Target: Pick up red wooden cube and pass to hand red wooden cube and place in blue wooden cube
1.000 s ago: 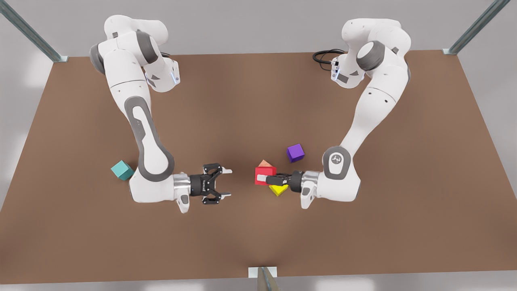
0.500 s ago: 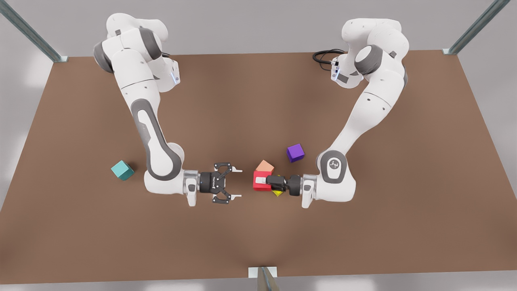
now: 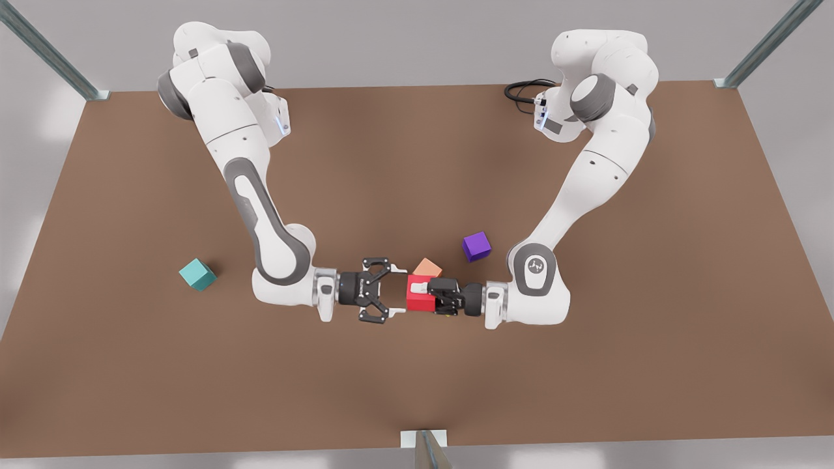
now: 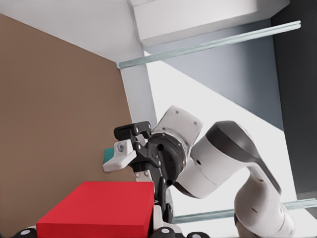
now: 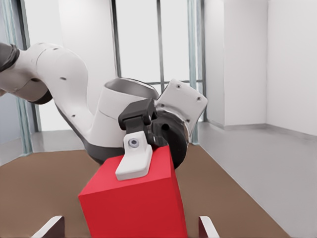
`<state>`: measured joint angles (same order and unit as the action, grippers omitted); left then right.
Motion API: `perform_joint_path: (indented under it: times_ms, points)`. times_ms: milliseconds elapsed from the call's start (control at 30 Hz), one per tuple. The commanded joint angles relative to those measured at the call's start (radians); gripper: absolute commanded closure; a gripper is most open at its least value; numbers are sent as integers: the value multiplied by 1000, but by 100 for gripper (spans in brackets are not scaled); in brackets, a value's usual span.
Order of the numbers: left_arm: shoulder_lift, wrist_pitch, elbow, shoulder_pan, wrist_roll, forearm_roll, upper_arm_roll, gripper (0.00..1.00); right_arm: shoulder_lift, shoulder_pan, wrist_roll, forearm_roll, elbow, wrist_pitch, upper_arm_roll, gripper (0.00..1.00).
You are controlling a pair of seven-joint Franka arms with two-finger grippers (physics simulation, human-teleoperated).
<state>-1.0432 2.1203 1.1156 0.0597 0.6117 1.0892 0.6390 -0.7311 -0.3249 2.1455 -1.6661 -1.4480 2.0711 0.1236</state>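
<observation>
Handover in mid-air: we see the red cube (image 3: pixel 417 301) gripped by one tool and framed by the other.

Nearest us, over the middle of the brown table (image 3: pixel 586 378), the left tool (image 3: pixel 422 292), on the arm at the front view's right, is clenched on the red cube, with one white pad lying across its top face. Facing it from the front view's left, the right tool (image 3: pixel 393 291) is spread wide. In its own wrist view we see its two fingertips on either side of the cube, not touching it. Just behind the pair an orange cube (image 3: pixel 428 267) rests on the table, and a purple cube (image 3: pixel 476 246) sits a little farther back. The teal cube (image 3: pixel 197 274) lies well apart on the front view's left, beside the right arm.
</observation>
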Motion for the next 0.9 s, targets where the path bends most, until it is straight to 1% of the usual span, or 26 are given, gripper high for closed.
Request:
perform_joint_path:
  times_ms: [0, 200, 433, 767, 800, 833, 867]
  points:
    - [2, -13, 0, 0, 235, 20, 1, 56, 1, -2, 182, -1, 1, 20, 1, 0]
    - [-4, 16, -2, 15, 237, 37, 1, 56, -5, -17, 172, -9, 14, 55, 7, 0]
    - [-4, 30, -2, 28, 244, 61, 1, 55, -22, -17, 171, -9, 26, 84, 44, 0]
    - [-12, 55, -2, 35, 244, 63, 11, 55, -33, -17, 171, -9, 27, 93, 53, 1]
    - [-12, 55, -2, 35, 246, 63, 11, 55, -34, -17, 171, -9, 27, 92, 53, 9]
    - [-12, 56, -2, 35, 246, 63, 11, 55, -33, -17, 171, -9, 27, 92, 53, 32]
    - [-14, 58, -3, 35, 246, 63, 11, 55, -33, -17, 171, -9, 27, 92, 53, 39]
